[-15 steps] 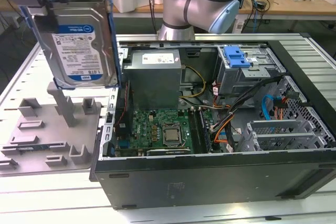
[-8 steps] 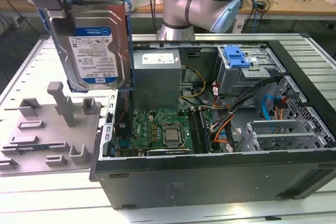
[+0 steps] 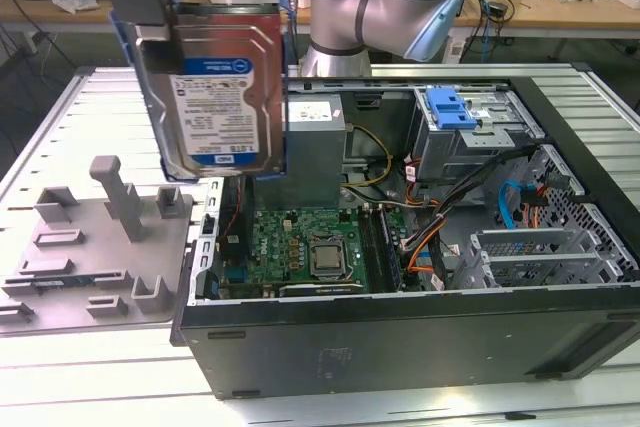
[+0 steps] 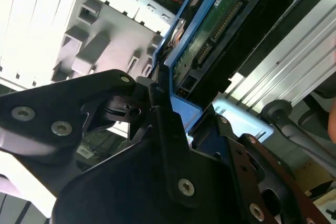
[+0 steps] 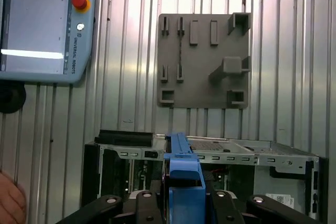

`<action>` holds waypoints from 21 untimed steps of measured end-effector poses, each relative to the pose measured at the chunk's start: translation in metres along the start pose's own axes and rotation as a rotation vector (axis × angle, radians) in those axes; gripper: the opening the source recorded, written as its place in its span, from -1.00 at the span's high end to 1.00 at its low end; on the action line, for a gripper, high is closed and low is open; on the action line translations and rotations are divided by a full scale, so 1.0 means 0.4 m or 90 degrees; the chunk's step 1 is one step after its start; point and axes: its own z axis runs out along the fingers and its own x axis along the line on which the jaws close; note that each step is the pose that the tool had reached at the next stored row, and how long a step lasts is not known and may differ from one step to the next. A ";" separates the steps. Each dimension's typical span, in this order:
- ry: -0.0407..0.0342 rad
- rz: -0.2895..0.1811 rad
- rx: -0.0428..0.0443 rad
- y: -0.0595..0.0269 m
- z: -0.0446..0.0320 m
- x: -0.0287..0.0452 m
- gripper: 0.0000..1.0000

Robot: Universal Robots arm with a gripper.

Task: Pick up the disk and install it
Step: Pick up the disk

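The disk (image 3: pixel 222 87), a silver hard drive with a white-and-blue label and a blue bracket round its edges, hangs upright in the air. It is above the open computer case (image 3: pixel 400 337), over the side at the exterior view's left. My gripper (image 3: pixel 150 17) is shut on the disk's top edge. In the second wrist view the black fingers (image 4: pixel 163 124) clamp the blue bracket, with the disk's green circuit board (image 4: pixel 212 32) beyond them. In the first wrist view the bracket's blue edge (image 5: pixel 182 177) runs between the fingers.
A grey metal drive cage with a blue latch (image 3: pixel 452 109) sits at the case's far side, beside a grey power-supply box (image 3: pixel 315 142). A grey fixture plate (image 3: pixel 90 247) with pegs lies on the table. A teach pendant (image 5: pixel 44 24) and a hand (image 5: pixel 10 200) are at the table's edge.
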 end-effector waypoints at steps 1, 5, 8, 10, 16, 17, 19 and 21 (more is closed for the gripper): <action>-0.0001 0.000 -0.0005 -0.010 -0.001 0.004 0.26; -0.0006 0.000 -0.0022 -0.055 -0.003 0.019 0.26; -0.0009 0.000 -0.0038 -0.093 -0.004 0.031 0.26; -0.0012 0.000 -0.0050 -0.125 -0.006 0.041 0.26; -0.0016 -0.001 -0.0075 -0.191 -0.009 0.060 0.26; -0.0017 -0.001 -0.0080 -0.205 -0.010 0.065 0.26; -0.0018 -0.001 -0.0087 -0.224 -0.011 0.070 0.26; -0.0020 -0.001 -0.0094 -0.247 -0.012 0.076 0.26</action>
